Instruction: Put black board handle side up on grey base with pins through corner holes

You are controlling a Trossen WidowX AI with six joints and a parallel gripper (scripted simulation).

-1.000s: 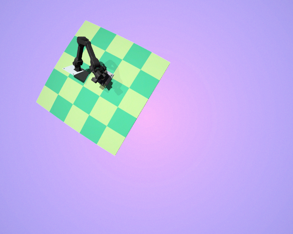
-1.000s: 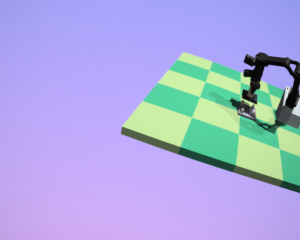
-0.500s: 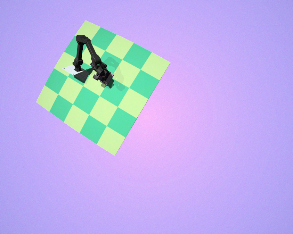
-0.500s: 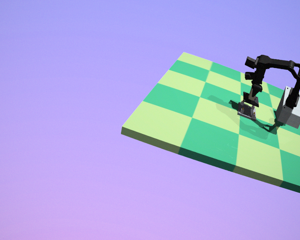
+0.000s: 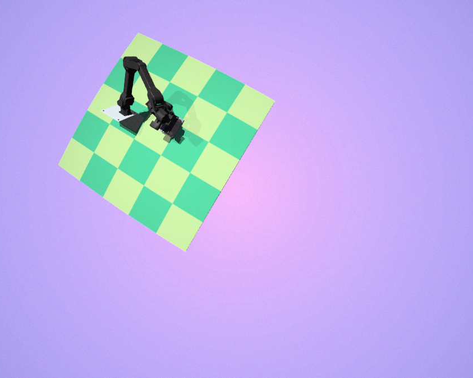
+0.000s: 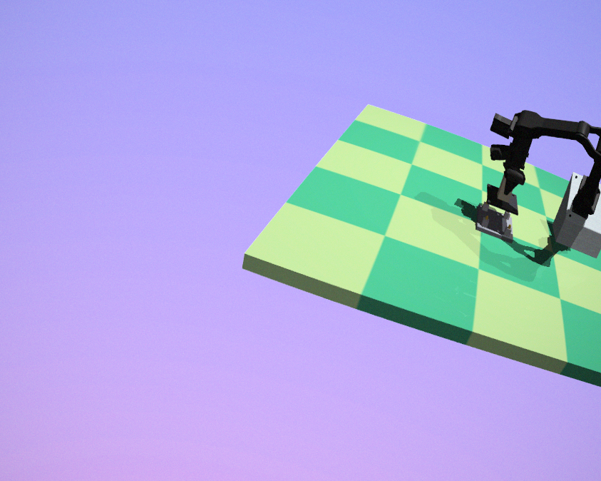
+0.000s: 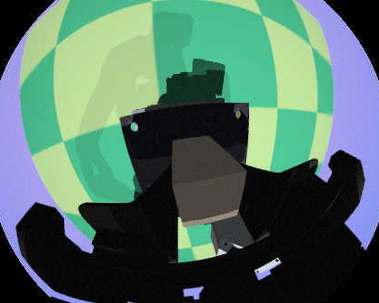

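Observation:
The black board (image 5: pixel 172 126) (image 6: pixel 510 206) (image 7: pixel 186 118) hangs over the base, its brown-grey handle (image 6: pixel 503 190) (image 7: pixel 208 173) on top. My gripper (image 6: pixel 505 187) (image 7: pixel 196 165) is shut on the handle, one finger on each side. The grey base (image 6: pixel 489 230) stands on the table below the board, and some of its posts and gold pins show in the exterior view. A gap shows there between board and base plate. In the wrist view the board hides most of the base. The two far corner holes show. Whether any pin touches the board cannot be told.
The arm's own mount (image 5: pixel 109 112) (image 6: pixel 579 242) stands close to the base on the green and yellow checkered table (image 5: pixel 167 179) (image 6: pixel 424 279). The shadows of arm and board fall around the base.

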